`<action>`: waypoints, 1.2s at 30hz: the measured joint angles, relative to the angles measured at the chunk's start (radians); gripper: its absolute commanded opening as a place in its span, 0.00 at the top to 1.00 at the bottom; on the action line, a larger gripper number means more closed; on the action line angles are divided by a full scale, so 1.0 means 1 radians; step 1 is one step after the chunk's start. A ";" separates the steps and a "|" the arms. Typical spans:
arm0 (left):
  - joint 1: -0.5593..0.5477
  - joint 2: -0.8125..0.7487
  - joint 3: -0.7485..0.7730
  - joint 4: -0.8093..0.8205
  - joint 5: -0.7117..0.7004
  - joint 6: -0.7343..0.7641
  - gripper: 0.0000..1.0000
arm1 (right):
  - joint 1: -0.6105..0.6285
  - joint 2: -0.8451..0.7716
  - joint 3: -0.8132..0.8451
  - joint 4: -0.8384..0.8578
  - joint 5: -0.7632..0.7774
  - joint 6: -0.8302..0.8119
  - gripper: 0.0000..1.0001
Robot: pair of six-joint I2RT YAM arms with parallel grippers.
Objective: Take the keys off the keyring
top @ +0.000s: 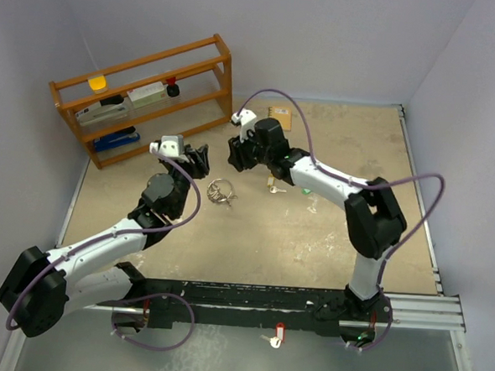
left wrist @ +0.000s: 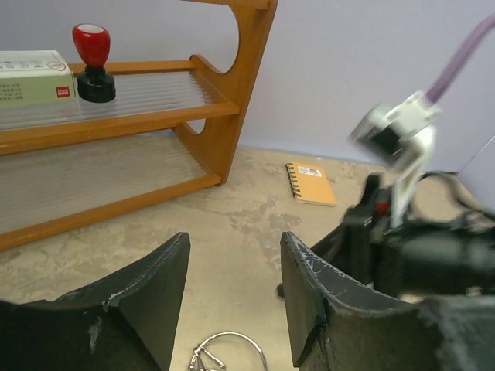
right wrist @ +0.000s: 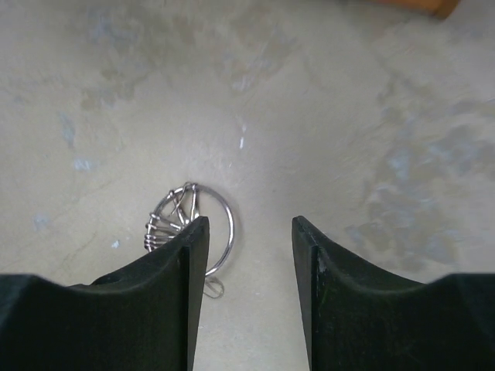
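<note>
The keyring (top: 220, 191), a cluster of thin silver wire loops, lies flat on the table between my two grippers. My left gripper (top: 197, 160) is open and empty, just left of and beyond the ring. In the left wrist view the ring (left wrist: 228, 352) lies at the bottom edge below the gripper (left wrist: 232, 270). My right gripper (top: 237, 154) is open and empty just beyond the ring. In the right wrist view its left finger (right wrist: 174, 286) covers part of the ring (right wrist: 186, 220). I see no green or brass key on the ring. A tiny key-like object (top: 273, 186) lies beside the right wrist.
A wooden shelf rack (top: 144, 95) stands at the back left, holding a red stamp (left wrist: 93, 62) and a white box (left wrist: 31, 77). A tan spiral notebook (top: 280, 118) lies at the back. A red-and-white tag (top: 277, 334) lies in front of the arm rail.
</note>
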 measured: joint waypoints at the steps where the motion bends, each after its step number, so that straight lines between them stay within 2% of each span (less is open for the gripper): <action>1: 0.000 -0.001 0.010 -0.012 -0.001 0.002 0.51 | 0.000 -0.034 0.002 0.000 0.032 -0.014 0.50; 6: 0.000 -0.004 0.048 -0.074 -0.002 0.020 0.50 | 0.000 -0.252 -0.058 0.023 0.199 -0.055 0.40; 9: 0.000 0.003 0.072 -0.123 -0.018 0.020 0.50 | 0.000 -0.428 -0.180 0.056 0.352 -0.085 0.30; 16: 0.000 0.056 0.110 -0.219 -0.087 -0.005 0.47 | -0.032 -0.752 -0.504 0.148 0.673 -0.121 0.21; 19: 0.000 0.066 0.110 -0.249 -0.116 -0.016 0.41 | -0.087 -0.829 -0.608 0.166 0.756 -0.104 0.19; 23: 0.000 0.067 0.110 -0.261 -0.142 -0.030 0.38 | -0.151 -0.910 -0.731 0.204 0.851 -0.068 0.17; 29: 0.000 0.052 0.091 -0.266 -0.181 -0.035 0.35 | -0.161 -1.052 -0.908 0.293 0.959 -0.035 0.17; 36: 0.000 0.044 0.074 -0.280 -0.199 -0.056 0.35 | -0.161 -1.155 -0.965 0.358 1.099 -0.007 0.12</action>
